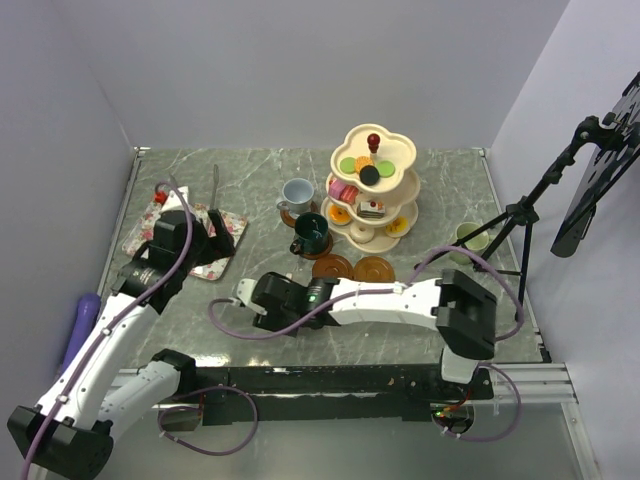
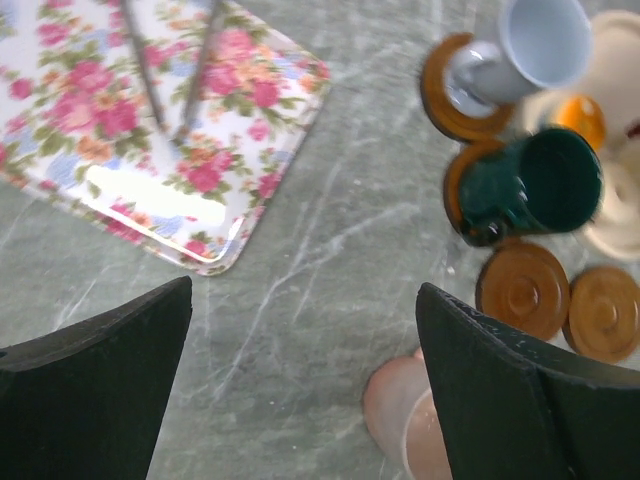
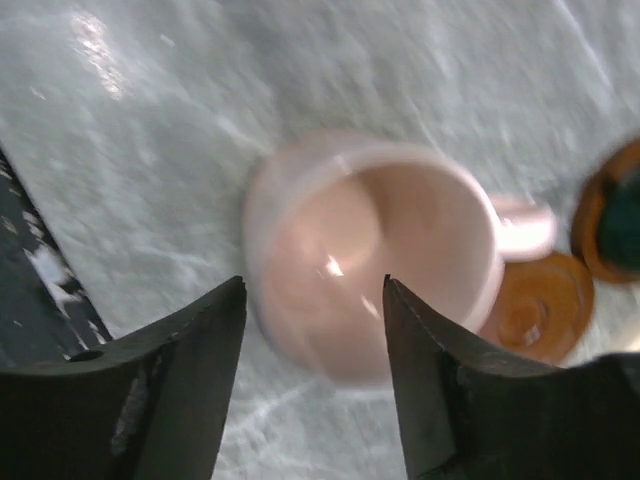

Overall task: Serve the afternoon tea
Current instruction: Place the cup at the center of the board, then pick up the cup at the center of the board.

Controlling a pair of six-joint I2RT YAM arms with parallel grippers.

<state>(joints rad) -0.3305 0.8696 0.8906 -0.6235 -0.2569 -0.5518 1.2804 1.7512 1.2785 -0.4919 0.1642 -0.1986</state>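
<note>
Top external view: found the cream three-tier stand (image 1: 372,190) toward the back of the marble table (image 1: 250,170), right of centre, with a red knob (image 1: 373,139) on top and small colourful cakes (image 1: 365,168) across its tiers. Saw the grey-blue mug (image 1: 297,192) just left of the stand and the dark green mug (image 1: 312,232) a little nearer the arms, each on its own brown saucer (image 1: 286,214). Counted two bare saucers (image 1: 334,266) side by side, just in front of the green mug. Spotted the light green mug (image 1: 467,236) alone near the right edge, well apart from the others.

Found the left gripper (image 2: 305,290) hovering over bare marble beside the corner of the floral tray (image 2: 250,100), jaws spread wide with nothing between them. Noted the thin metal tongs (image 2: 198,75) lying on that tray.

Traced the right arm reaching leftward across the front of the table, with the right gripper (image 3: 310,285) directly over the pink mug (image 3: 360,240). Saw those jaws parted, not pinching anything (mug badly blurred, handle pointing toward the saucers). Could not tell whether either finger touched the rim, nor whether the mug stood upright or tilted. Glimpsed the same mug in the left wrist view too, on the marble near the bare saucers.
</note>
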